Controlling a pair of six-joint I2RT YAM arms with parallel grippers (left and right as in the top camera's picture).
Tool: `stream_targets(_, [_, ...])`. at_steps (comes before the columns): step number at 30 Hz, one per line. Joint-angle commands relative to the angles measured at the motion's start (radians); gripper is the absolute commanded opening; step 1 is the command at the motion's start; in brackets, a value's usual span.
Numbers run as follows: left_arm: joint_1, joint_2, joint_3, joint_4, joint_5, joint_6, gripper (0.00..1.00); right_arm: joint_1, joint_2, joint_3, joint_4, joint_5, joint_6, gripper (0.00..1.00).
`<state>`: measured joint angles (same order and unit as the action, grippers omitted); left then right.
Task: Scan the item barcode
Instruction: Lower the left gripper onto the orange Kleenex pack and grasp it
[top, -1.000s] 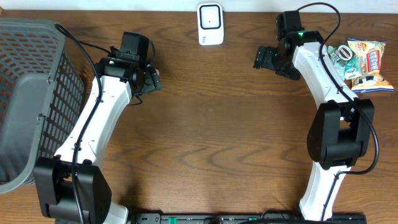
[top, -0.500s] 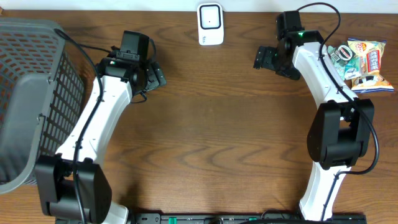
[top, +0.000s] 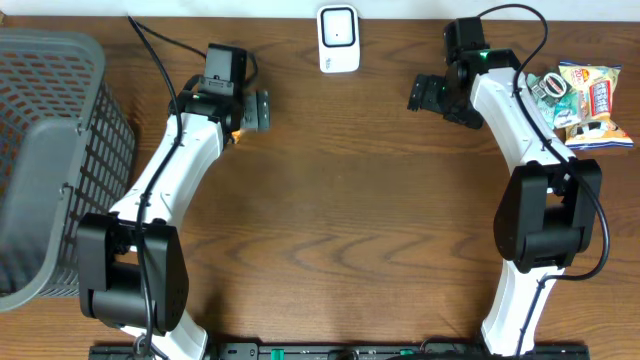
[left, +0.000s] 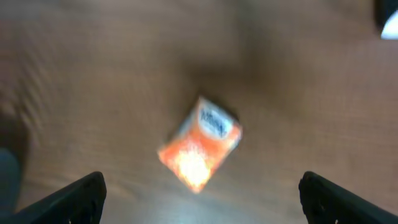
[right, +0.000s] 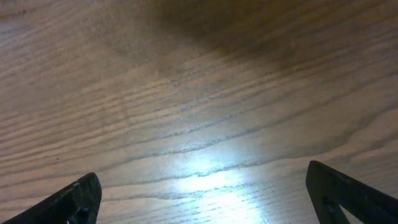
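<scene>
The left gripper hangs, jaws spread wide and empty, over a small orange packet lying loose on the table at 11 o'clock, apparently lined up to lift it toward the white scanner at 12 o'clock. The right gripper, equally wide and empty, hovers over bare wood at 1 o'clock, probably leaving the scanner uncrowded.
</scene>
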<state>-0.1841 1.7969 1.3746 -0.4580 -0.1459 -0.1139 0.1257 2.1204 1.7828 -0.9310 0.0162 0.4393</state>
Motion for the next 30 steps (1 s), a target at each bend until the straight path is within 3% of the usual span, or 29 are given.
stream_targets(1, [0.004,0.029,0.003,0.086,-0.066,0.031,0.98,0.001,0.013,-0.001,-0.004,0.011,-0.010,0.99])
stream_targets(15, [0.082,0.242,0.003,0.207,-0.072,0.031,1.00,0.001,0.013,-0.001,-0.004,0.011,-0.010,0.99])
stream_targets(17, [0.093,0.262,0.003,0.207,-0.062,0.031,0.93,0.001,0.013,-0.001,-0.004,0.011,-0.010,0.99])
stream_targets(20, [0.096,0.287,0.003,0.206,0.039,0.031,0.92,0.001,0.013,-0.001,-0.004,0.011,-0.010,0.99])
stream_targets(27, [0.077,0.296,0.003,0.188,0.517,0.027,0.89,0.001,0.013,-0.001,-0.004,0.011,-0.010,0.99])
stream_targets(30, [0.053,0.296,0.003,0.163,0.628,0.027,0.87,0.001,0.013,-0.001,-0.004,0.011,-0.010,0.99])
